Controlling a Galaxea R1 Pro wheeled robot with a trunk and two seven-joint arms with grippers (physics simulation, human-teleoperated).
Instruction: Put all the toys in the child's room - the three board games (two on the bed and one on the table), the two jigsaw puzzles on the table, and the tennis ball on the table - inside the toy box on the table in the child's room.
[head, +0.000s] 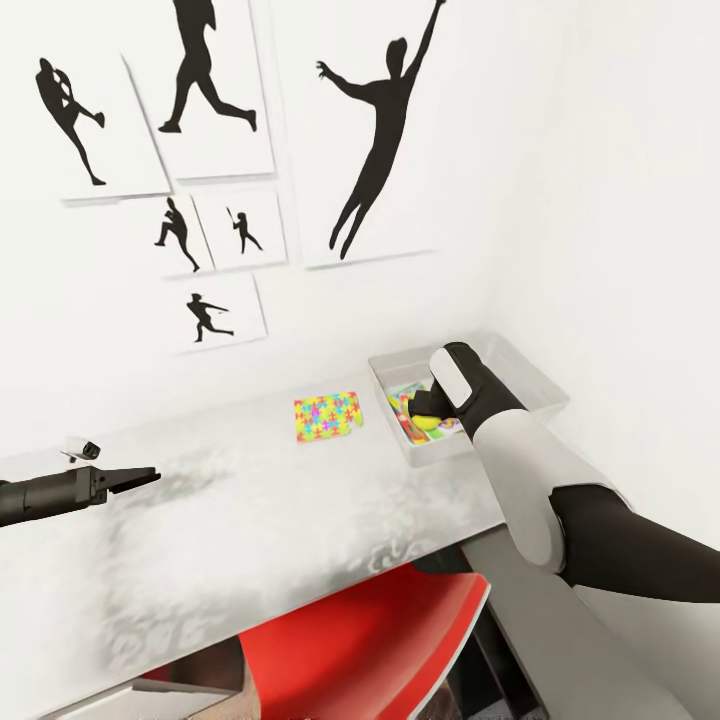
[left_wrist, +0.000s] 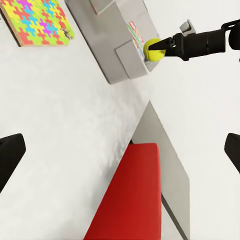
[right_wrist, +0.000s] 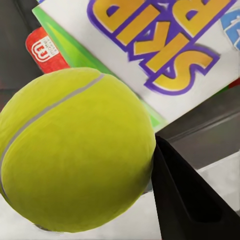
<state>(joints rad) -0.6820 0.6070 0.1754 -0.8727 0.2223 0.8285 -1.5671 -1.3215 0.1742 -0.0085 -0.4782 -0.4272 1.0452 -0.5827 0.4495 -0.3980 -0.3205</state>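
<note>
- Right arm reaches up from the lower right of the head view, wrist bent down over the toy box (head: 540, 385); right gripper (head: 428, 408) has its jaws clamped on the tennis ball (right_wrist: 75, 150), just above what's inside.
- Left gripper (head: 135, 478) sits at the left edge over the table (head: 250, 520), jaws spread wide, holding nothing.
- Box under the ball reads "SKIP", a SKIP-BO board game (right_wrist: 165, 55) lying in the toy box.
- One jigsaw puzzle (head: 327, 415) lies flat on the table just left of the toy box.
</note>
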